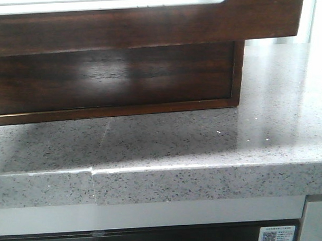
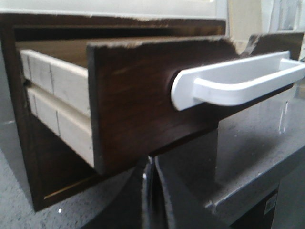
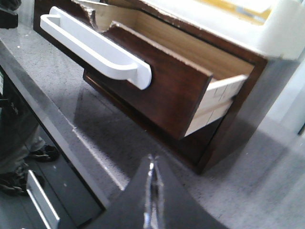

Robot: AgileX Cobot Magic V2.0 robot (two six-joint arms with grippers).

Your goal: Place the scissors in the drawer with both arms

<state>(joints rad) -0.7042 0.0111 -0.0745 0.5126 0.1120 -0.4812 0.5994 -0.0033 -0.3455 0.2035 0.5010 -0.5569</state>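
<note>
The dark-brown drawer (image 1: 147, 26) stands pulled out of its cabinet, its front overhanging the grey counter. It carries a white bar handle (image 2: 238, 81), and the notch in its top edge shows in the right wrist view (image 3: 102, 21). The part of its pale wooden inside that shows (image 3: 181, 43) holds nothing. The scissors are out of view. My left gripper (image 2: 151, 160) is shut, low over the counter under the drawer's left corner (image 2: 133, 95). My right gripper (image 3: 151, 160) is shut, over the counter off the drawer's right corner (image 3: 176, 81). Neither gripper shows in the front view.
The cabinet body (image 1: 112, 74) sits on a speckled grey stone counter (image 1: 204, 140) with a seam (image 1: 92, 173) at its front edge. Below the edge are a dark glass front (image 3: 28, 143) and a QR label (image 1: 277, 235). A white object (image 3: 281, 28) lies on top of the cabinet.
</note>
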